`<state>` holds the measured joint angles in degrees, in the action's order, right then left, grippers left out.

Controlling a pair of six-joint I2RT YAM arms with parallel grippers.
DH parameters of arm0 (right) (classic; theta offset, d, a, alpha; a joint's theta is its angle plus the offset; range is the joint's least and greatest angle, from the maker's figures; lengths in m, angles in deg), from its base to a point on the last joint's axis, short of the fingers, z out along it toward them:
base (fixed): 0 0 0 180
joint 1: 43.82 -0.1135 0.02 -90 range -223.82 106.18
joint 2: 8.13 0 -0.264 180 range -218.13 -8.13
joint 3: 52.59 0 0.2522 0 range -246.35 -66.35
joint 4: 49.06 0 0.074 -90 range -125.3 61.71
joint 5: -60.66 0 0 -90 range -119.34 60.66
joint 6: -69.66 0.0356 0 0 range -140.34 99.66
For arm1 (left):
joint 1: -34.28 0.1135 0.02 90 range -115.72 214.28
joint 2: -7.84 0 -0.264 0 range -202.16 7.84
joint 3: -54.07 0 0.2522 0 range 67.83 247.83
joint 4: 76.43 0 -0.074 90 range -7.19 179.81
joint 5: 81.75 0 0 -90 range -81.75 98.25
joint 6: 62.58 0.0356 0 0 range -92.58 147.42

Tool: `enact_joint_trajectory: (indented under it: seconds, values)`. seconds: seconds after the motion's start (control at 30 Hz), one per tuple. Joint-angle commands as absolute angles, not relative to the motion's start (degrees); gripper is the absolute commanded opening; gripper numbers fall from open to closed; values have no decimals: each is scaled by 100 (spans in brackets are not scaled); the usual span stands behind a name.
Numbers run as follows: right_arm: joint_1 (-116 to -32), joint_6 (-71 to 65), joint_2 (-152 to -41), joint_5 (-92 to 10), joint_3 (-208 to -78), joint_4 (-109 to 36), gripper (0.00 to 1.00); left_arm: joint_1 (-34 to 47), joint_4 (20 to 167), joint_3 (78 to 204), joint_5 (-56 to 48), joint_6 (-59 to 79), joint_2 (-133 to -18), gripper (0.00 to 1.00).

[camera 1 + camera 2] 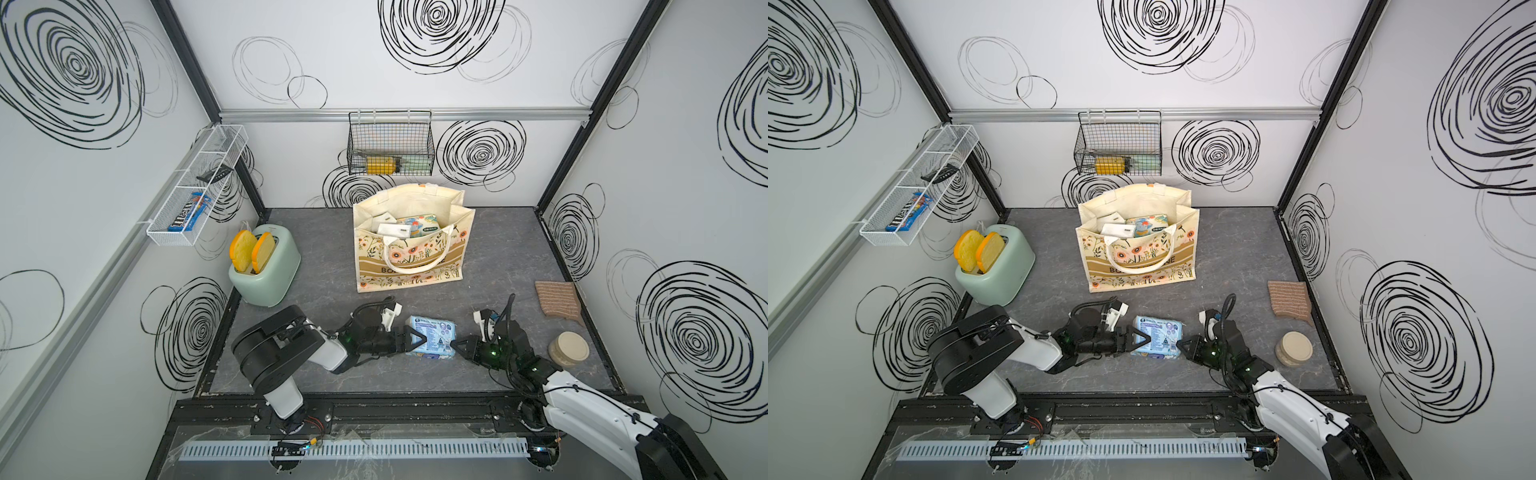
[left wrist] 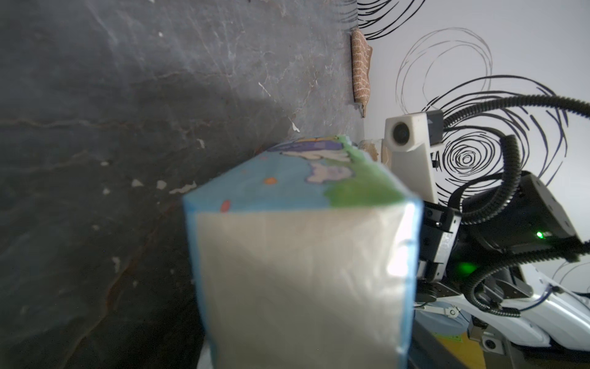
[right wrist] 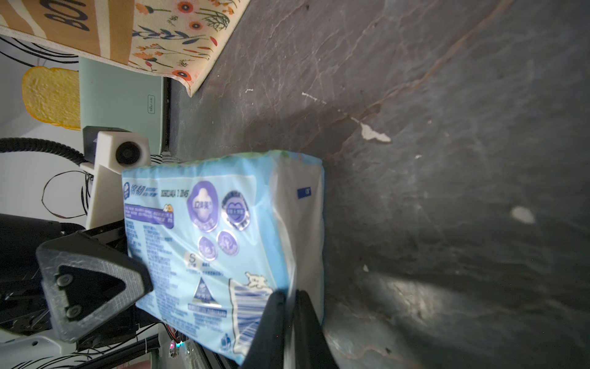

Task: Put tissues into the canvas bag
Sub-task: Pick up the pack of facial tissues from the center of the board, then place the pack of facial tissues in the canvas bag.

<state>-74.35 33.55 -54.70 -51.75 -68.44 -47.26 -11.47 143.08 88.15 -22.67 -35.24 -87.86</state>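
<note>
A light blue tissue pack [image 1: 432,343] [image 1: 1156,338] [image 3: 223,239] hangs between both grippers over the table's front middle. My right gripper [image 1: 455,345] [image 3: 289,292] is shut on the wrapper at its right end. My left gripper [image 1: 411,340] [image 1: 1136,338] straddles the pack's left end, one finger [image 3: 92,287] lying on the printed top face. The pack [image 2: 297,271] fills the left wrist view and hides those jaws, so I cannot tell whether they press it. The canvas bag [image 1: 411,257] [image 1: 1138,266] [image 3: 178,28] stands open behind, with several tissue packs [image 1: 415,226] inside.
A mint toaster [image 1: 266,266] with toast stands at the left. A brown striped cloth [image 1: 557,299] and a tan round lid [image 1: 568,348] lie at the right. A black wire basket [image 1: 390,143] hangs on the back wall and a white wire shelf [image 1: 195,187] on the left wall.
</note>
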Motion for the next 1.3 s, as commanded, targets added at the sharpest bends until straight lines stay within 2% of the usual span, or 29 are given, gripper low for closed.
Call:
enact_joint_trajectory:
  seconds: [0.0, 0.2, 0.27, 0.3, 0.4, 0.47, 0.5, 0.7, 0.9, 1.03, 1.27]
  values:
    - [-7419, 3275, -5710, -4860, -6414, -3999, 12, -1206, 14510, 9019, -2383, -3510, -8733, 71]
    - [-7419, 3231, -5735, -4846, -6546, -3967, 12, -1195, 13956, 9145, -2320, -3237, -8550, 28]
    - [-7416, 3213, -5703, -4856, -6620, -3902, 13, -1180, 13890, 9165, -2322, -3191, -8559, 21]
    - [-7414, 3178, -5664, -4882, -6666, -3850, 17, -1157, 13854, 9172, -2322, -3185, -8544, 21]
    - [-7346, 2897, -5427, -4998, -6997, -3523, 39, -1107, 13611, 9181, -2322, -3083, -8345, 24]
    - [-7270, 2625, -5193, -5024, -7276, -3225, 46, -1064, 13270, 9212, -2288, -2942, -8062, 25]
    - [-7217, 2499, -5058, -4993, -7448, -3030, 57, -1043, 13003, 9246, -2257, -2839, -7868, 25]
    - [-6712, 1983, -4673, -5069, -8037, -2381, 59, -1013, 11079, 9701, -1985, -2203, -6413, 28]
    - [-6286, 2002, -4360, -5414, -7679, -2625, 60, -874, 9064, 10613, -1531, -1644, -5115, 29]
    - [-6188, 1684, -4054, -4985, -7407, -2659, 60, -625, 8443, 11221, -1563, -1518, -4683, 29]
    - [-6181, 1493, -3762, -5795, -7127, -3298, 61, -57, 7700, 12521, -1583, -1323, -4665, 29]
